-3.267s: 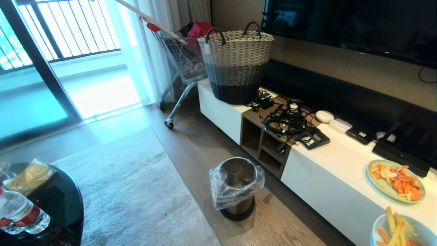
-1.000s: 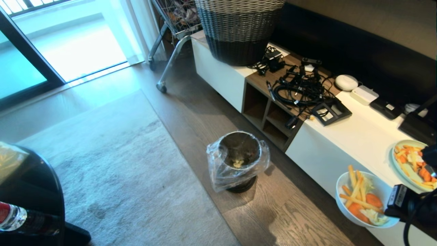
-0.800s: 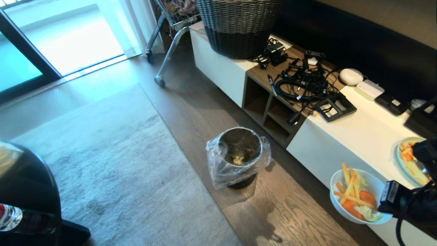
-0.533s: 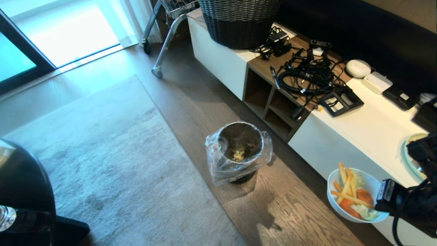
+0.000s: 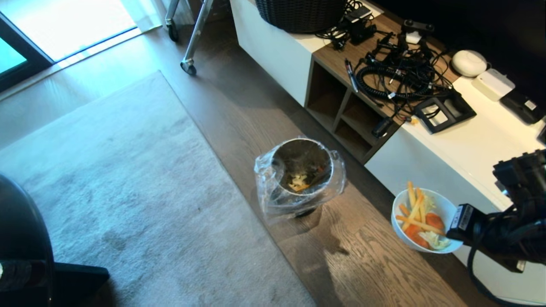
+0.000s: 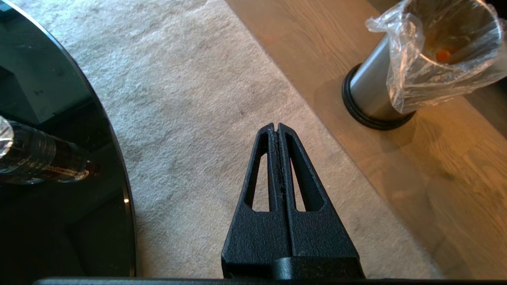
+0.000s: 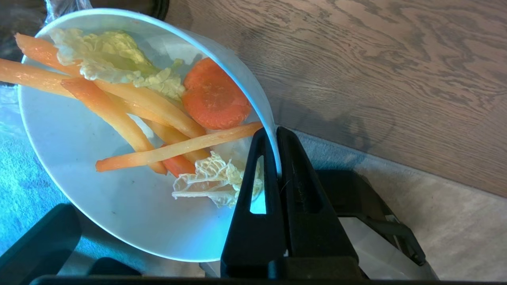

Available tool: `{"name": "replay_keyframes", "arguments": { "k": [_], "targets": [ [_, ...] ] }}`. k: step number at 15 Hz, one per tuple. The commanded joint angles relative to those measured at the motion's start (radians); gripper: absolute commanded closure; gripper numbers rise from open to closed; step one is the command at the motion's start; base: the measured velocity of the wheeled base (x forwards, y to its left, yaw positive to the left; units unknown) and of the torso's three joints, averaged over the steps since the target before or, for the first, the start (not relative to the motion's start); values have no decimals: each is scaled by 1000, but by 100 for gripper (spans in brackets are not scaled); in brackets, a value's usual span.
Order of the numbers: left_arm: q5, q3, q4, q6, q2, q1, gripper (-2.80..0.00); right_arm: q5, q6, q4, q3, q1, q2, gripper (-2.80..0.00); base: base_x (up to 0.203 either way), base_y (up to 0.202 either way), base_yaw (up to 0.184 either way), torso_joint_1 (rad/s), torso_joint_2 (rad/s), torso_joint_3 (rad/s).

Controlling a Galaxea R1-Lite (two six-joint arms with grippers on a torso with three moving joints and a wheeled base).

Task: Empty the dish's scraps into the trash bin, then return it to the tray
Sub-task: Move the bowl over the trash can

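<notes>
The small white bowl hung in the air over the wooden floor, well to the side of the bin, tilted a little, its rim pinched. Inside lay the scraps: orange carrot slices, long yellow-orange strips and pale leafy bits. The steel bin, lined with a clear bag, stood upright on the floor with a few scraps at its bottom.

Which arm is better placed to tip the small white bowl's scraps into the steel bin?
Right: the right gripper is shut on the small white bowl beside the steel bin. The left gripper is shut, empty.
</notes>
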Motion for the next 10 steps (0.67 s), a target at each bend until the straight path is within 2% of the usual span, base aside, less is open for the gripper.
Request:
{"name": "replay_keyframes", "arguments": {
  "k": [1,7,10],
  "targets": [
    [0,0,0,-1,0,0,0,-3,4,1,-24,10,27,0,0,0,0,10,3,-192],
    [0,0,0,0,1,0,0,-3,3,1,-81,19,67,0,0,0,0,2,1,-195],
    [0,0,0,1,1,0,0,-3,2,-1,-84,19,69,0,0,0,0,1,2,-45]
  ]
}}
